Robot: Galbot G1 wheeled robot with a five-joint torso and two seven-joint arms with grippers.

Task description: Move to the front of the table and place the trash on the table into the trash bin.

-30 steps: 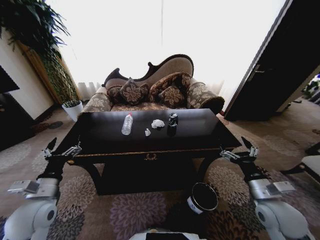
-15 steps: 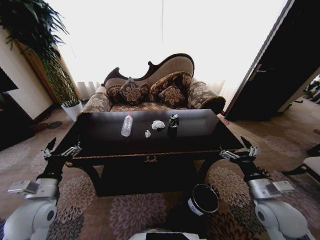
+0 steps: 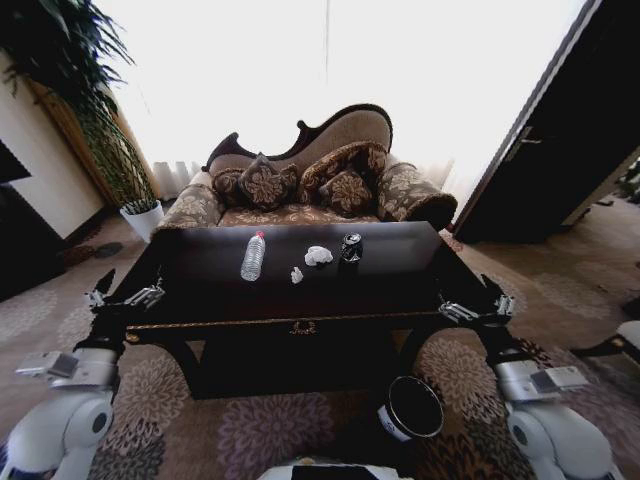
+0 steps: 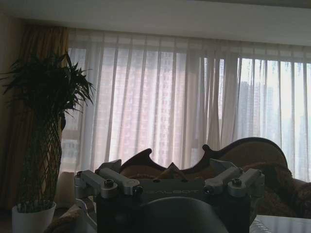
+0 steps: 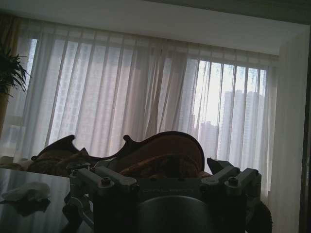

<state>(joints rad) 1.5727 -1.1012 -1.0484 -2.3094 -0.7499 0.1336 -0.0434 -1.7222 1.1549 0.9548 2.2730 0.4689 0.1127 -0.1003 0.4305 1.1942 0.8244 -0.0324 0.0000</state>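
My left gripper (image 3: 122,291) hovers with its fingers apart just off the left front corner of the large dark glossy wooden table with gold edge trim (image 3: 300,300); my right gripper (image 3: 476,303) hovers the same way, fingers apart and empty, off that table's right front corner. The step in hand, as I judge it, is the approach; to do it well I should square the base to the table's gold emblem and stop short of the edge, so neither arm clips a corner, and keep the small round black bucket with a shiny rim (image 3: 410,408), on the floor below the table's right front, reachable.

On the table top, toward its far middle, lie the trash: a dark drink can (image 3: 350,247), a crumpled white tissue wad (image 3: 318,255) just beside it, and a smaller white paper scrap (image 3: 296,274) nearer me; a clear plastic bottle (image 3: 254,256) lies close by. Behind the table stands a patterned brown sofa (image 3: 310,185) before bright curtains; a tall potted plant (image 3: 100,120) stands off the table's far left; patterned carpet lies under it.
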